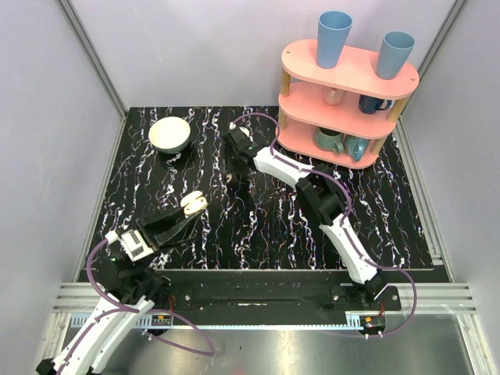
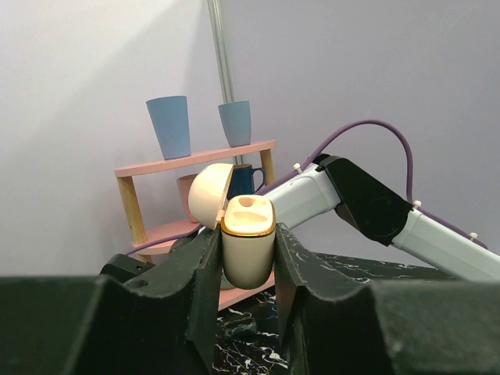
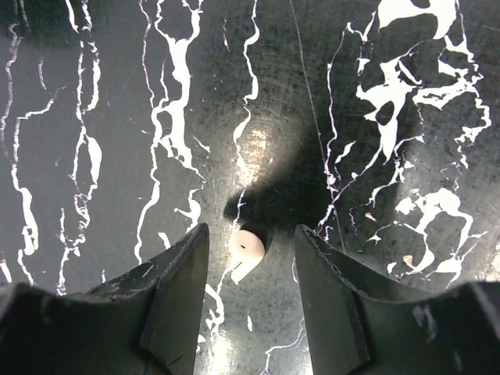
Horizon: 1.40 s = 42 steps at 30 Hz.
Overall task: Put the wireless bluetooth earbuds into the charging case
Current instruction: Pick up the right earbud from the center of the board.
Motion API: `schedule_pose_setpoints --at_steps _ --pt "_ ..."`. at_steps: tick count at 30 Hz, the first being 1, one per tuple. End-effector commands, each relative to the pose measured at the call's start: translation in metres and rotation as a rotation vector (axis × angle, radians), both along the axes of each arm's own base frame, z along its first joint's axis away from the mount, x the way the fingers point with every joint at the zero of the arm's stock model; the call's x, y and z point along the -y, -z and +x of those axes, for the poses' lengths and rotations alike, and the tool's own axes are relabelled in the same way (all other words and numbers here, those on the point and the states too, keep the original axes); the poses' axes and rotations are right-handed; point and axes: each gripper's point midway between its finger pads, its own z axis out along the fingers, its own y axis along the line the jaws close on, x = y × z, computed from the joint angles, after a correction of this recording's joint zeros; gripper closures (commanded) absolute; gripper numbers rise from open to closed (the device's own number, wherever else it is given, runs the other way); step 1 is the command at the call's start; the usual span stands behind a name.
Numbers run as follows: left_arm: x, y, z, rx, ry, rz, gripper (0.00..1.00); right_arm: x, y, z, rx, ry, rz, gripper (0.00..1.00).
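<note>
Pickup step: straddling an earbud (image 3: pixel 250 244) on the desk (image 3: pixel 101 117), lower centre, with the right claw (image 3: pixel 250 231) wide open, empty. Clamping the open charging case (image 2: pixel 248 258) in the left claw (image 2: pixel 247 236). Next calls for gentle closing on it.

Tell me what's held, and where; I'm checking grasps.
Left tool grips the open charging case by the sides of its lower half. Right tool holds nothing, open over an earbud on the table.

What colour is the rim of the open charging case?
The charging case has a gold-orange rim on its cream body, clearest in the left wrist view.
</note>
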Motion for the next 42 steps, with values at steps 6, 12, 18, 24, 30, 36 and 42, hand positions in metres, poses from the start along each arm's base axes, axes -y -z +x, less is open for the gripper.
schedule_pose_setpoints --at_steps 6,12,18,24,30,36,42 --pt "-0.003 -0.012 -0.011 0.05 0.02 -0.023 1.0 -0.002 -0.001 -0.003 0.074 -0.007 -0.157 0.46" --pt "-0.003 -0.012 -0.011 0.048 0.019 -0.023 1.0 -0.001 0.003 -0.002 0.071 -0.001 -0.171 0.48" --pt "-0.003 -0.012 -0.011 0.048 0.016 -0.022 1.0 0.003 0.007 -0.004 0.069 0.009 -0.202 0.52" --pt "-0.003 -0.012 -0.01 0.044 0.015 -0.02 1.0 0.004 0.009 -0.006 0.055 0.015 -0.201 0.54" --pt "-0.004 -0.012 -0.01 0.045 0.01 -0.023 1.0 -0.001 0.008 -0.01 0.045 0.028 -0.183 0.55" --pt "-0.003 -0.012 -0.009 0.041 0.011 -0.018 1.0 0.004 0.014 -0.012 0.04 0.049 -0.212 0.57" --pt "-0.004 -0.012 -0.009 0.042 0.008 -0.019 1.0 -0.002 0.014 -0.016 0.032 0.036 -0.201 0.59"
